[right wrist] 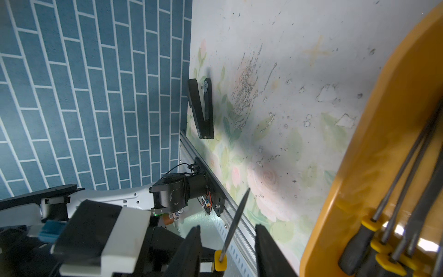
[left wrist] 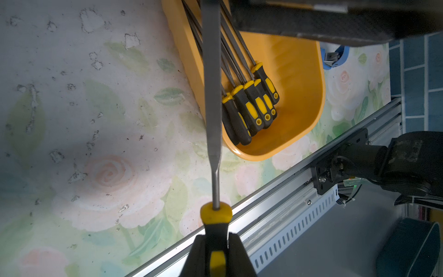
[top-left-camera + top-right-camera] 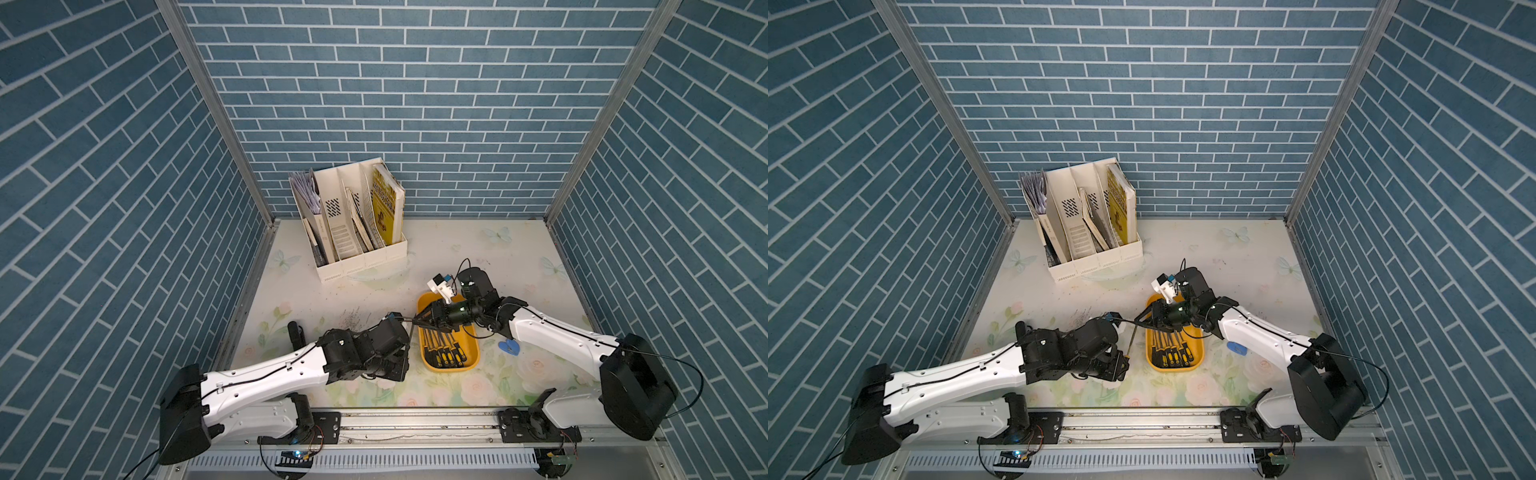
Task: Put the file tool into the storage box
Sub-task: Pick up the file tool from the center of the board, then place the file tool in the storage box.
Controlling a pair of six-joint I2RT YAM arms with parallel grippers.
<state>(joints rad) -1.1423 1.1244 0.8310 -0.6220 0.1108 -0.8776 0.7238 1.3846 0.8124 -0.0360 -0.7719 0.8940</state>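
Note:
My left gripper (image 2: 218,256) is shut on the black-and-yellow handle of a file tool (image 2: 211,96). Its grey blade points up over the near-left rim of the storage box (image 2: 299,84), an orange-yellow tray holding several files (image 2: 251,108). In both top views the held file (image 3: 1131,338) slants just left of the box (image 3: 473,336). My right gripper (image 1: 227,239) is open around the file's shaft (image 1: 236,215), with a gap on each side. From above, that right gripper (image 3: 417,320) reaches leftward across the box's middle, and the left gripper (image 3: 405,355) sits beside the box's left wall.
A white magazine organizer (image 3: 357,224) with books stands at the back. A blue clip (image 3: 509,347) lies right of the box. A black folded tool (image 1: 201,108) lies by the left wall. The metal rail (image 3: 415,424) runs along the front edge.

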